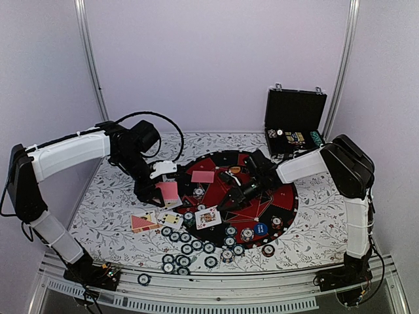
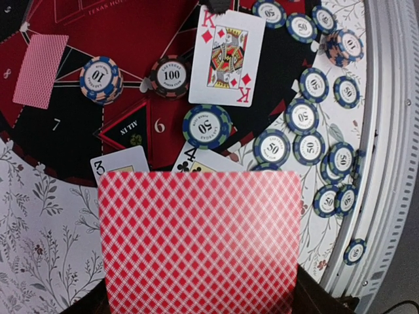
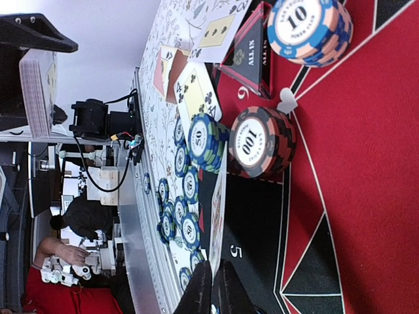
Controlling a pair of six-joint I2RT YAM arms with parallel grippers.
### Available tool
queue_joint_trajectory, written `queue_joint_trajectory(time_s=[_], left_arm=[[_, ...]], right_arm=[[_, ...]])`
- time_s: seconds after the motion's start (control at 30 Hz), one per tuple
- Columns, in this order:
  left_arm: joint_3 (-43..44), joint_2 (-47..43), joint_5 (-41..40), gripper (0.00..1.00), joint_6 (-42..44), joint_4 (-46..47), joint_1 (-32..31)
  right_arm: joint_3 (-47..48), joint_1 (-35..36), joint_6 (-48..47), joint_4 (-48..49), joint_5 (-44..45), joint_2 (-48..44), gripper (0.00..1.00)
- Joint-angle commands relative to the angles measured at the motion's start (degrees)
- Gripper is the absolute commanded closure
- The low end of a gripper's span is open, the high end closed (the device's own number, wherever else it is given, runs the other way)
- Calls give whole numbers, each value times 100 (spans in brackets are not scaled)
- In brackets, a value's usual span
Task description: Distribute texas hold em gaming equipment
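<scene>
Over a flowered table [image 1: 98,203], the left gripper [image 1: 169,191] clamps a red-backed deck [image 2: 200,242]; the right gripper [image 3: 213,294] is pressed shut. Light and slick, the deck may fan: squeeze its edges.

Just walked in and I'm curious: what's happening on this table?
Two robot arms are laying out a poker game. The left gripper holds red-backed cards above the table, by the round mat. The right gripper hovers low over the mat, jaws nearly together, gripping the king of diamonds by its edge. Chips and face-up cards lie spread around.
</scene>
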Motion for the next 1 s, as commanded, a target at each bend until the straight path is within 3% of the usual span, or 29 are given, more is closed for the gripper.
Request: queue_joint_trajectory(time_s=[0.0,0.53,0.97], left_arm=[[-69,-55,108,71,-12,167,69],[-587,-418,209,77,270,1148,229],[-319,-90,126,79,10,1373,238]], right_arm=[[-74,29,-62,138,-48,-456,97],[-90,-284,-1059,-656,727,-1704,100],[-72,-543,-1265,-654,581,-1945,100]])
